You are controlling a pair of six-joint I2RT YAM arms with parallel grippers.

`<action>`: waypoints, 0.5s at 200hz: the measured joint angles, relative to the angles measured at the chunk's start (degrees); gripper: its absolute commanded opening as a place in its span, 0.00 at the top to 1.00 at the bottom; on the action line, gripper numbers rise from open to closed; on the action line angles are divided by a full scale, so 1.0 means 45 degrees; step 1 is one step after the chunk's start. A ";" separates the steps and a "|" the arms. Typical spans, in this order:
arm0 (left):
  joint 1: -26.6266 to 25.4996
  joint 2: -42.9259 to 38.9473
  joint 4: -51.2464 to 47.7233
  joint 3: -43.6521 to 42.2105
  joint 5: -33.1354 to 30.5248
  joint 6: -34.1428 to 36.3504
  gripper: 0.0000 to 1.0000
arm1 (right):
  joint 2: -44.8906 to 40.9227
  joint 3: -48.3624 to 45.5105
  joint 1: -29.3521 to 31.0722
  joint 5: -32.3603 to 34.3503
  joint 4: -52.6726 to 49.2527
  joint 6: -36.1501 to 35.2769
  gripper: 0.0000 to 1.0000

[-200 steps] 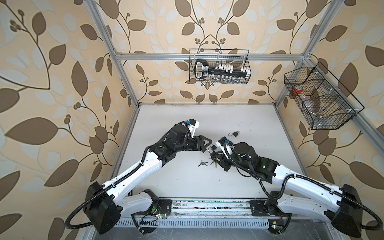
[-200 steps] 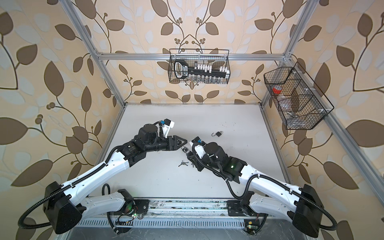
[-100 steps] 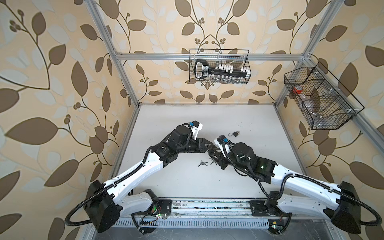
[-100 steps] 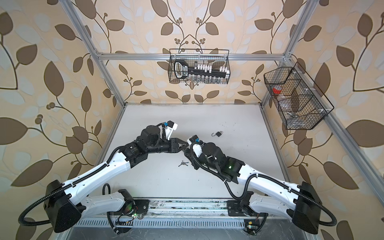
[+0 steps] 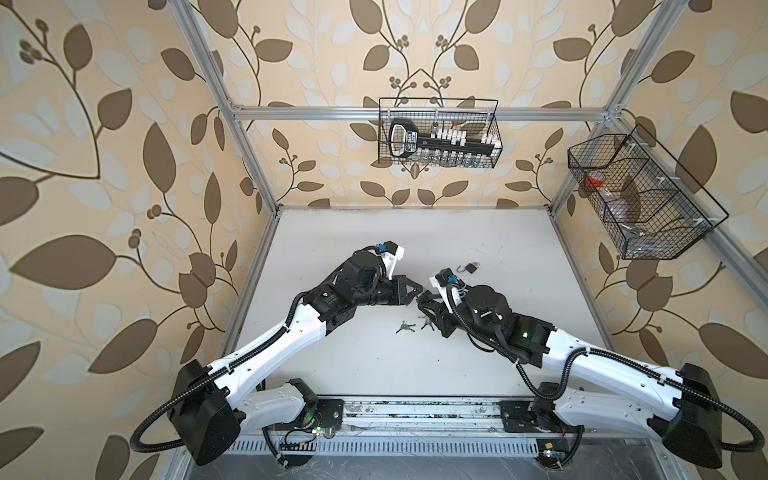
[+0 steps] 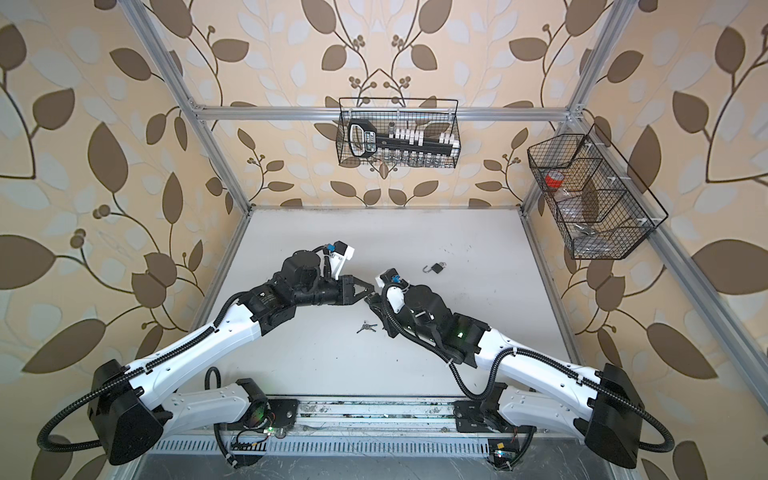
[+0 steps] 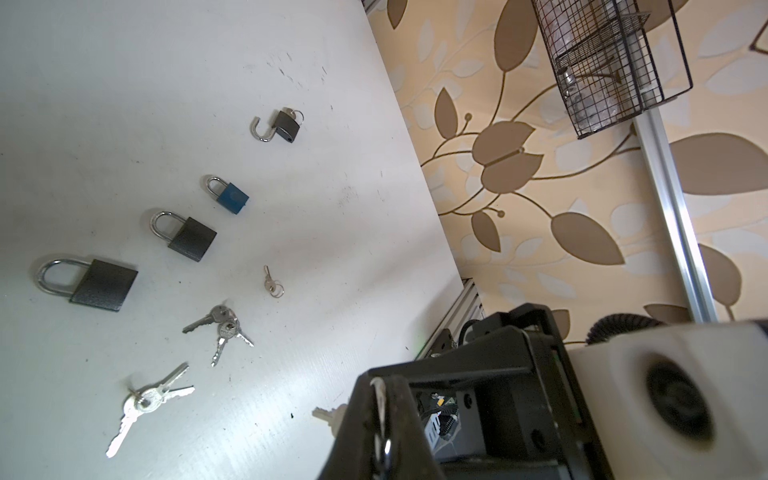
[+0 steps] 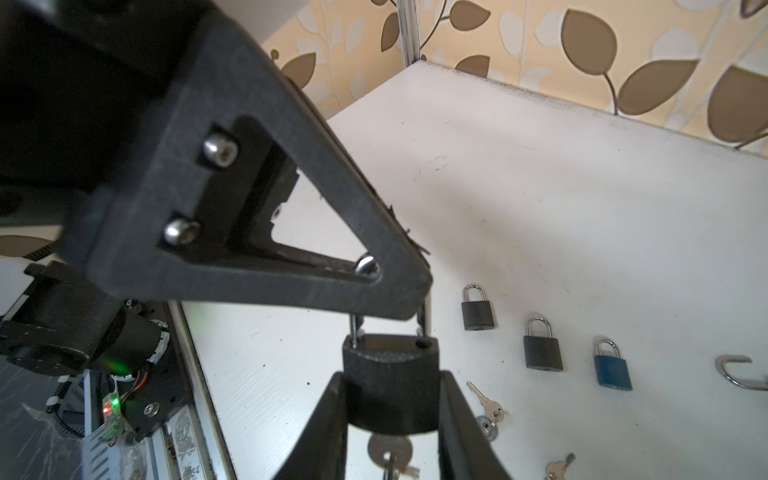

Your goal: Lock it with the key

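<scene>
Though one padlock [image 8: 390, 386] aloft, four flat

At the table [image 5: 357, 365] centre, the left gripper [image 5: 419, 292] at 9 o'clock faces the right gripper [image 5: 428, 300] at 3, with the padlock [image 8: 390, 386] between them. An open lock [image 5: 470, 268] lies near them at 2 o'clock, and keys [image 5: 405, 328] at 7. The back basket [image 5: 384, 120] hangs at 12, the side basket [image 5: 665, 245] far out at 2.
</scene>
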 measured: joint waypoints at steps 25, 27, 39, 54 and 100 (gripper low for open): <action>-0.0005 0.0000 -0.0034 0.0000 -0.0078 0.0039 1.00 | -0.0010 0.0005 0.0010 0.0005 -0.0015 0.0000 0.79; 0.0000 0.0000 -0.0034 0.0000 -0.0083 0.0039 1.00 | -0.0010 0.0005 0.0010 0.0005 -0.0015 -0.0005 0.77; -0.0005 -0.0005 -0.0034 0.0000 -0.0083 0.0044 1.00 | -0.0034 0.0029 0.0015 -0.0005 -0.0083 -0.0010 0.59; -0.0010 -0.0049 -0.0058 0.0000 -0.0092 0.0049 1.00 | -0.0175 0.0039 0.0015 -0.0015 -0.0092 -0.0078 0.45; -0.0010 -0.1127 -0.0559 0.0117 -0.0690 0.0155 1.00 | -0.2030 -0.0296 0.0024 0.0379 0.1622 0.0039 0.28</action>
